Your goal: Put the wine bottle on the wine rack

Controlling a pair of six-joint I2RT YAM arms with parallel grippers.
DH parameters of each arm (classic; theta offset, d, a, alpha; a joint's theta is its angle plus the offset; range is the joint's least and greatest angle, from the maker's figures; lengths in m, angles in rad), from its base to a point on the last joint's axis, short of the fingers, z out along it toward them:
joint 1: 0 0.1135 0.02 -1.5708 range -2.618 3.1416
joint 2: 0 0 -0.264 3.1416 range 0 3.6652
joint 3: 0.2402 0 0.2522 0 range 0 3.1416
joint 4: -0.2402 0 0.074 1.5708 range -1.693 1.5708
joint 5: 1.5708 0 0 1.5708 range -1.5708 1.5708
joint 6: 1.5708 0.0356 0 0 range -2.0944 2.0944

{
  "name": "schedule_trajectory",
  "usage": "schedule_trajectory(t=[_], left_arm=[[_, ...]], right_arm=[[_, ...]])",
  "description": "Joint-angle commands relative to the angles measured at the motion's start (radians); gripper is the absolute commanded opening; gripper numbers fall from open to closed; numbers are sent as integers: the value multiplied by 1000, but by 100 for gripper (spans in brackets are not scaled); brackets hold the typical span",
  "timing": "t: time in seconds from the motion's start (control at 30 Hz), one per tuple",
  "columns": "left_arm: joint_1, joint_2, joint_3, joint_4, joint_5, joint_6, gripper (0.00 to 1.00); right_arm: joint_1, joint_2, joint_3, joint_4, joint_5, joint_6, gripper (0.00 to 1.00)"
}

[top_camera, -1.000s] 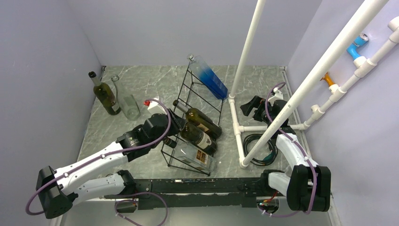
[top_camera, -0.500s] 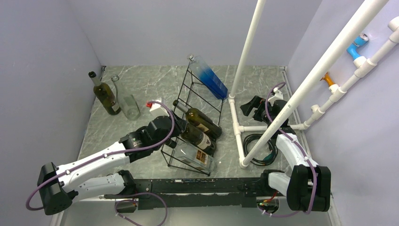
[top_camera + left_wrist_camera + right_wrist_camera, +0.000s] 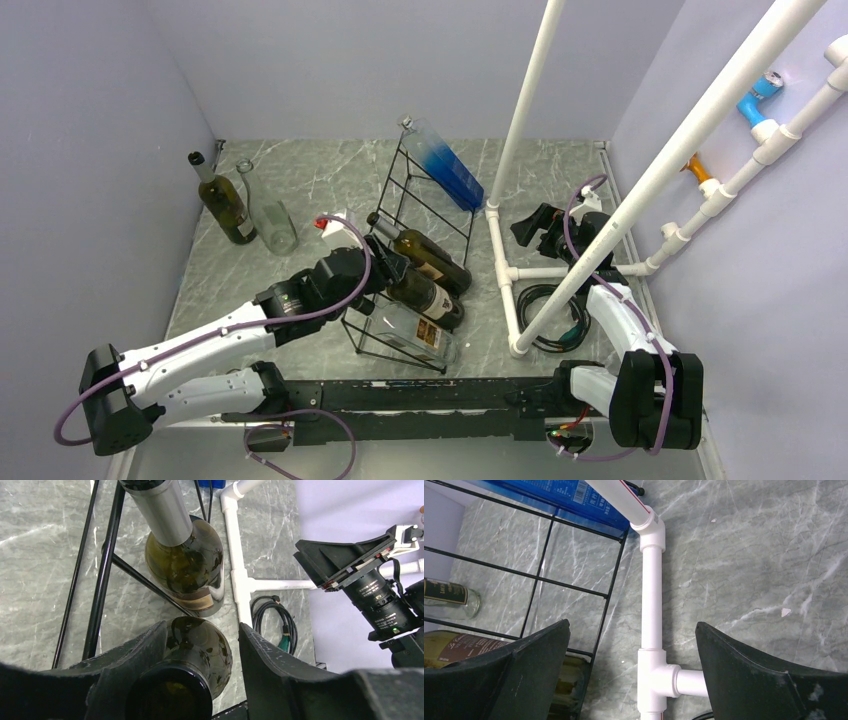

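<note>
The black wire wine rack (image 3: 415, 215) lies in the middle of the table with several bottles in it. A dark wine bottle (image 3: 425, 293) with a label lies in a middle slot, neck toward my left arm. My left gripper (image 3: 385, 270) is at that neck. In the left wrist view its jaws (image 3: 200, 630) stand open on either side of the bottle (image 3: 195, 650), with a gap at the right finger. Another dark bottle (image 3: 185, 565) lies in the slot beyond. My right gripper (image 3: 530, 228) is open and empty right of the rack, over a white pipe (image 3: 651, 590).
A blue bottle (image 3: 448, 165) lies at the rack's far end and a clear one (image 3: 415, 333) at the near end. A dark green bottle (image 3: 224, 205) and a clear bottle (image 3: 270, 218) stand at the back left. A white pipe frame (image 3: 505, 270) and a coiled cable (image 3: 550, 310) are on the right.
My left gripper has barely moved, and the labelled dark bottle sits where it was. The right arm has not moved.
</note>
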Motion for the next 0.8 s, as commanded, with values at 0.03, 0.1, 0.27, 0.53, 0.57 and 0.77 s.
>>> schedule_trajectory(t=[0.03, 0.1, 0.27, 0.53, 0.57, 0.77], left_arm=[[0, -35, 7, 7, 1, -5, 63], [0, -43, 8, 5, -1, 6, 67], [1, -66, 19, -9, -4, 38, 74], [0, -91, 34, 5, 15, 79, 80], [1, -92, 40, 1, 11, 82, 80], [1, -106, 59, -18, -15, 109, 83]], right_arm=[[2, -14, -2, 30, -22, 5, 100], [2, -15, -2, 30, -22, 5, 100], [2, -15, -2, 30, -22, 5, 100], [2, -11, -2, 31, -25, 7, 100], [2, -12, -2, 31, -25, 7, 100], [1, -12, -2, 31, -24, 7, 100]])
